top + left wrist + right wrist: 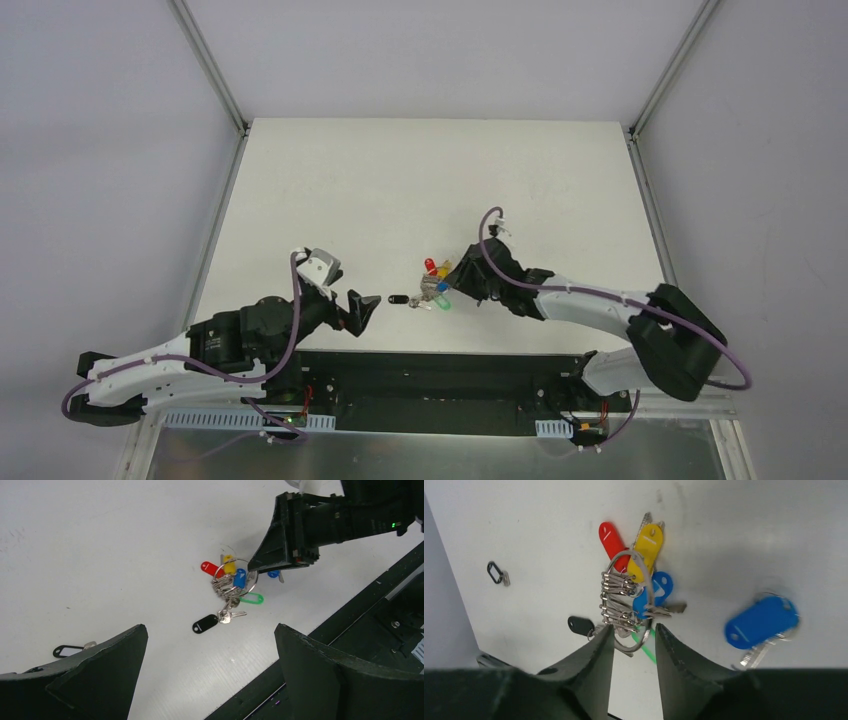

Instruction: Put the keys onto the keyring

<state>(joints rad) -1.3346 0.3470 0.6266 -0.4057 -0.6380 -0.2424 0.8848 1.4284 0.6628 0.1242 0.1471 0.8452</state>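
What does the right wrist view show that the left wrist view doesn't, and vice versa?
Right wrist only: the blue-capped key in full, lying apart from the keyring. Left wrist only: the right end effector from outside, hiding most of that key, and the whole green tag. Both: the red tag, yellow tag and blue tag at the ring, the black-headed key beside it, a lone black-rimmed tag.
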